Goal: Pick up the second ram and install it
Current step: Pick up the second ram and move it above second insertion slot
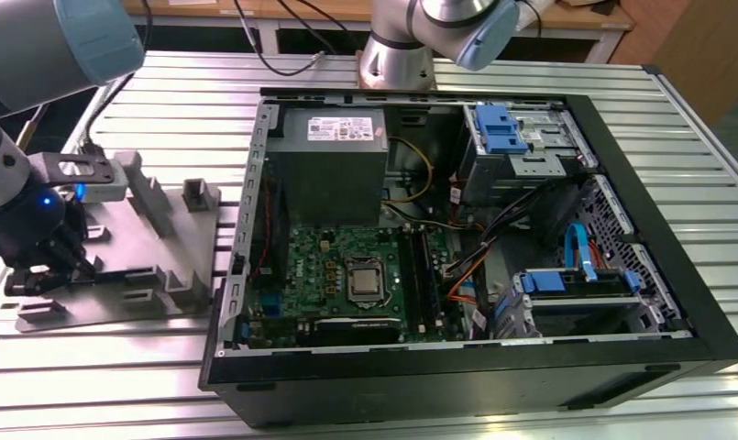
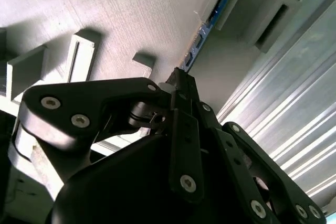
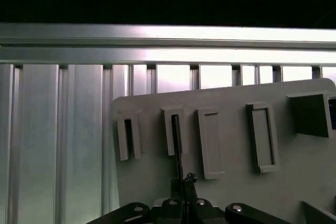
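Observation:
The second ram is a thin dark stick with a blue-green edge, standing on edge in the grey holder plate. In the first wrist view the second ram is a narrow dark line running from a slot down into my fingers. My gripper is shut on its near end, the black fingers pressed together around it. In the exterior view my gripper sits low over the holder plate, at that view's left, beside the open computer case.
The green motherboard lies inside the case, with long black slot rails beside the processor. A grey power supply and blue drive brackets fill the far end. Ribbed metal table surrounds everything. A second arm's base stands behind the case.

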`<action>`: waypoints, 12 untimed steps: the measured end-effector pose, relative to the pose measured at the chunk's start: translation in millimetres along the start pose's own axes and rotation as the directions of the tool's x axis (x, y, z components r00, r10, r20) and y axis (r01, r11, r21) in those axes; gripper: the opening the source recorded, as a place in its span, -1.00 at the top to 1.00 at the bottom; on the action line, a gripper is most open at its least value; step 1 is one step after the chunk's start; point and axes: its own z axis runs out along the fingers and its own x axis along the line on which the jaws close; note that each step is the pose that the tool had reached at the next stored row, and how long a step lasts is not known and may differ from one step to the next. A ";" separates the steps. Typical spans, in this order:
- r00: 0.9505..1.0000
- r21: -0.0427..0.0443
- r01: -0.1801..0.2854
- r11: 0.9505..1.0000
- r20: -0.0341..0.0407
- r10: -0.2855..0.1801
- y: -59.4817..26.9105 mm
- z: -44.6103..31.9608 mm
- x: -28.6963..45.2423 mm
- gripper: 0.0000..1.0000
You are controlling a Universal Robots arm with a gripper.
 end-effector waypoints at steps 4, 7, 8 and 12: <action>0.997 0.005 -0.072 0.997 0.004 0.072 -0.1 1.5 0.0 0.77; 0.993 0.008 -0.120 0.993 0.006 0.120 -0.2 1.5 0.0 0.77; 0.992 0.007 -0.125 0.992 0.005 0.125 -0.2 1.1 -0.1 0.77; 0.991 0.008 -0.131 0.991 0.006 0.131 -0.2 1.1 -0.1 0.77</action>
